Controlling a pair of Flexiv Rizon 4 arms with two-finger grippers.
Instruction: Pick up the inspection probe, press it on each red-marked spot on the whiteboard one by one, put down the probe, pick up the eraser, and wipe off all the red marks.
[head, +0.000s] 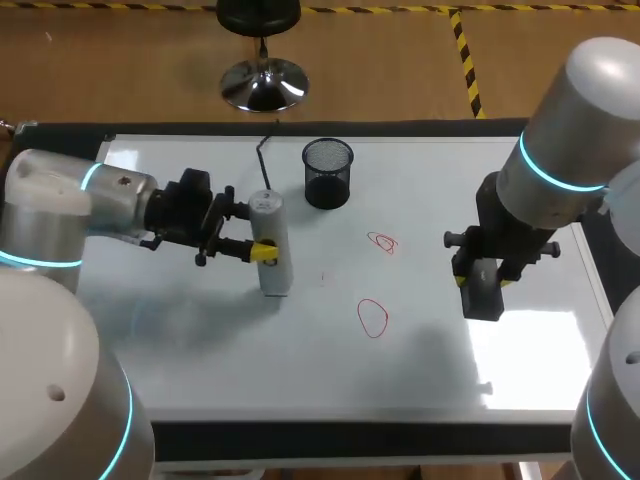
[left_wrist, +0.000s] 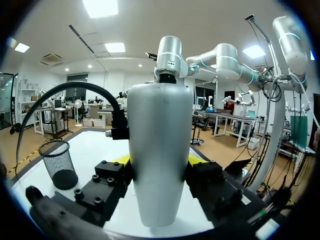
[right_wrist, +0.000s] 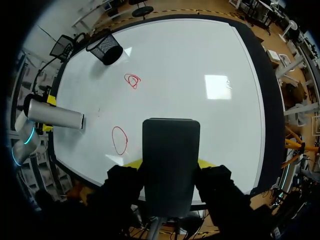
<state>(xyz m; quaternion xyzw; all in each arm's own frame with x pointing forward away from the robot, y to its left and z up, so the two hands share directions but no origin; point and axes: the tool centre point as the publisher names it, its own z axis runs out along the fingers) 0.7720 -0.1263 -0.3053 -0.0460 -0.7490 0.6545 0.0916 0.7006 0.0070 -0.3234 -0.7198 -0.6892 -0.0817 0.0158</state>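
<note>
My left gripper (head: 263, 250) is shut on the grey-white inspection probe (head: 270, 235), which stands roughly upright over the whiteboard (head: 200, 340), left of both red marks. In the left wrist view the probe (left_wrist: 160, 150) fills the space between the fingers, and its black cable arcs away behind it. A small red scribble (head: 383, 243) lies mid-board and a red oval (head: 372, 318) nearer the front. My right gripper (head: 481, 282) hovers right of the marks, shut on the black eraser (head: 484, 298). In the right wrist view the eraser (right_wrist: 171, 160) points down at the board, with the oval (right_wrist: 119, 140) and the scribble (right_wrist: 132, 80) beyond it.
A black mesh cup (head: 328, 172) stands at the back of the board, behind the probe, and shows in the left wrist view (left_wrist: 59, 165) as well. The probe's cable (head: 262, 150) runs to the rear edge. The board has a dark frame (head: 340, 440) around it.
</note>
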